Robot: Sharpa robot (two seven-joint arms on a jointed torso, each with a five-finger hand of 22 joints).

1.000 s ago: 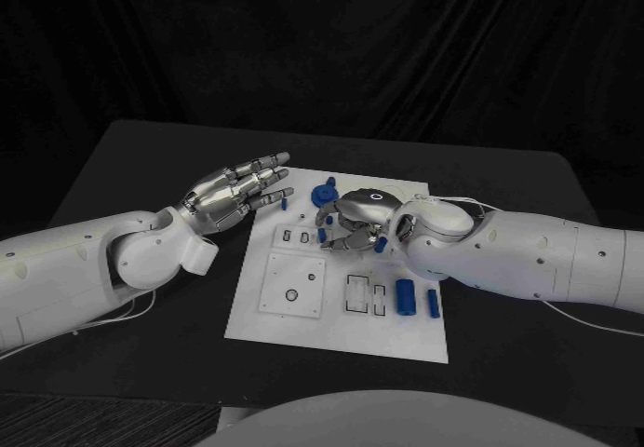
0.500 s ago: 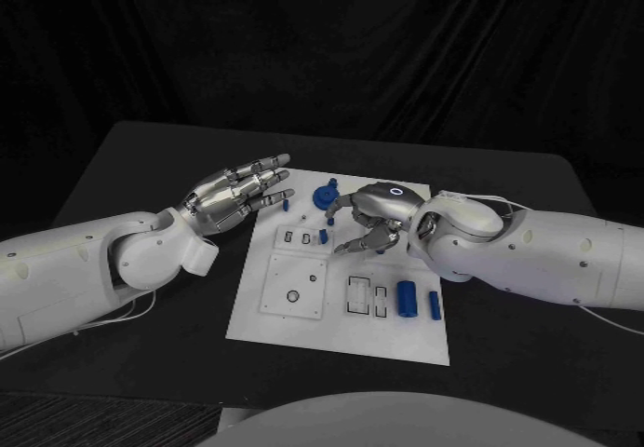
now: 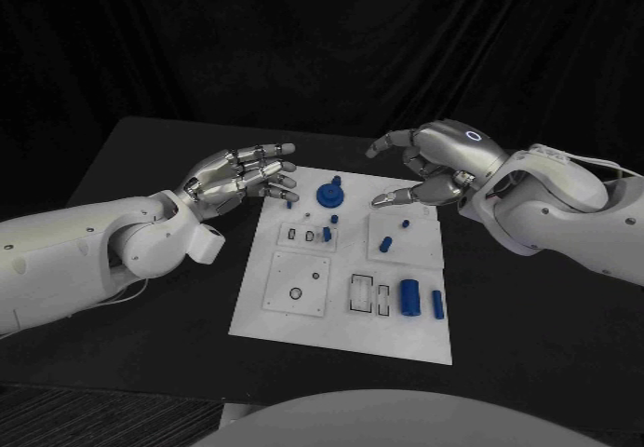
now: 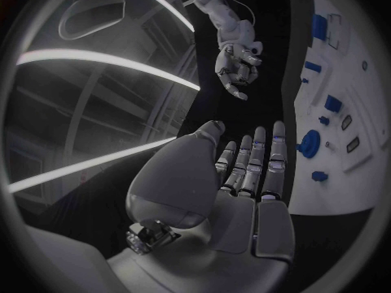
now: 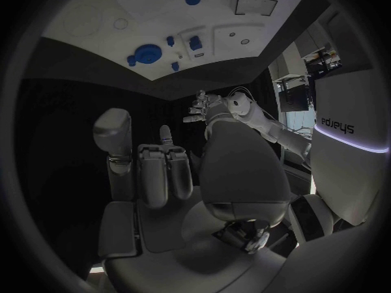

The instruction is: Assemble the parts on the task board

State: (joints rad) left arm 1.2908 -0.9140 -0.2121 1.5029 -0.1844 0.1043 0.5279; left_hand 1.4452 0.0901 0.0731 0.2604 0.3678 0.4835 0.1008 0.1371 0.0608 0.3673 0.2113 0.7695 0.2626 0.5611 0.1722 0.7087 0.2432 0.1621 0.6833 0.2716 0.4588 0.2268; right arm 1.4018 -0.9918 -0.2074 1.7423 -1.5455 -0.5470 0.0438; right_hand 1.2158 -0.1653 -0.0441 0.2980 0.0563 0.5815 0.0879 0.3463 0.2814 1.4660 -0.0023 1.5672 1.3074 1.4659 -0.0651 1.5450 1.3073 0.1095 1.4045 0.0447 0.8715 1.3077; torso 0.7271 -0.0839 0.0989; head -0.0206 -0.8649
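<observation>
Both hands hover empty: left hand [image 3: 242,177] spread at the task board's [image 3: 302,321] ten o'clock, right hand [image 3: 432,168] loosely curled at one o'clock; next grasp should descend squarely over a loose blue cylinder [image 3: 407,298].

- Dim head view; the task board [image 3: 342,307] is the one bright patch, against black drapes from ten to two o'clock
- Wrist views bend straight edges, with bright ceiling strips

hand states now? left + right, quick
Left hand: open, fingers apart, holding nothing, at the board's far left edge.
Right hand: open, fingers loosely curled, holding nothing, raised past the board's far edge.
</observation>
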